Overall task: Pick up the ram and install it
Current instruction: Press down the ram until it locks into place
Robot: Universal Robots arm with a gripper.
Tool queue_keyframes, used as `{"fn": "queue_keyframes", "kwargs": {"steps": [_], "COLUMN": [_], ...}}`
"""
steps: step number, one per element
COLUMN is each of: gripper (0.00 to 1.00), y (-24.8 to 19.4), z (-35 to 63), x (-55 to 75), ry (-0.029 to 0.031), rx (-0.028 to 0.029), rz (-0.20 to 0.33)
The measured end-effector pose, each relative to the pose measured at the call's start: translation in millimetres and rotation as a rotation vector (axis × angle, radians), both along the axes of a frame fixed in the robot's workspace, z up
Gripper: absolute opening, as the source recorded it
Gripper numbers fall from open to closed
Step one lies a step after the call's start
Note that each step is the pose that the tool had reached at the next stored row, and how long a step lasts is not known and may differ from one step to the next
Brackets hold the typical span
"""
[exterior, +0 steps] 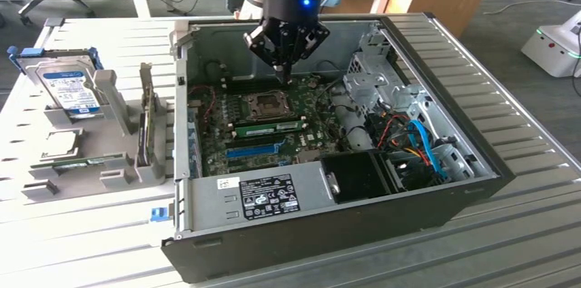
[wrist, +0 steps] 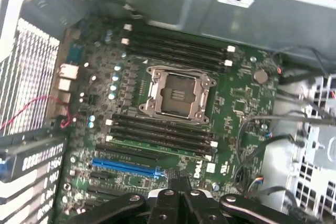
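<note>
The gripper (exterior: 284,75) hangs inside the open case (exterior: 472,131), upper middle of the exterior view, over the board (exterior: 313,138) just above the empty socket (exterior: 269,103); its fingers are pressed together with nothing between them; in the wrist view the closed gripper (wrist: 176,192) sits at the bottom edge, by the blue slot (wrist: 126,166).

The ram (exterior: 77,162), as I read it, is the thin green stick standing on its long edge in the grey rack (exterior: 118,179) at the exterior view's left, outside the case and well apart from the gripper; it lies below the hard drive (exterior: 68,87) and left of the upright card (exterior: 145,118). A second green stick (exterior: 272,126) with a pale label shows among the slots just below the socket; whether it is seated I cannot tell; the other black slots (wrist: 163,137) in the wrist view look bare.

Handling, as a judgement: the ram should be light and stiff, but thin and fragile; its flat faces carry chips and its lower edge bare contacts, so neither is a good place to pinch hard; the long top edge near the middle, gripped across the thickness, looks safest and keeps it level; the smooth board could slip or twist in a light grip.
</note>
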State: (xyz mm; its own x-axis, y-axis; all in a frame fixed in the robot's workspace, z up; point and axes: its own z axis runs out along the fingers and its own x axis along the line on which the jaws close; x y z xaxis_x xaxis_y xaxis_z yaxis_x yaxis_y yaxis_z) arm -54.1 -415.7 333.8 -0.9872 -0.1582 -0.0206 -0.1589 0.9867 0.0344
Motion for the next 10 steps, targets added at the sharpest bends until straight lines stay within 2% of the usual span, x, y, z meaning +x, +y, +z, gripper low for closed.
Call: {"fn": "queue_keyframes", "kwargs": {"steps": [8,10], "gripper": [0.11,0.11], "y": [0.0,0.1], "z": [-0.1,-0.1], "x": [0.0,0.0], "ry": [0.0000,0.0000], "rx": [0.0001,-0.0001], "rz": [-0.141,-0.156]}}
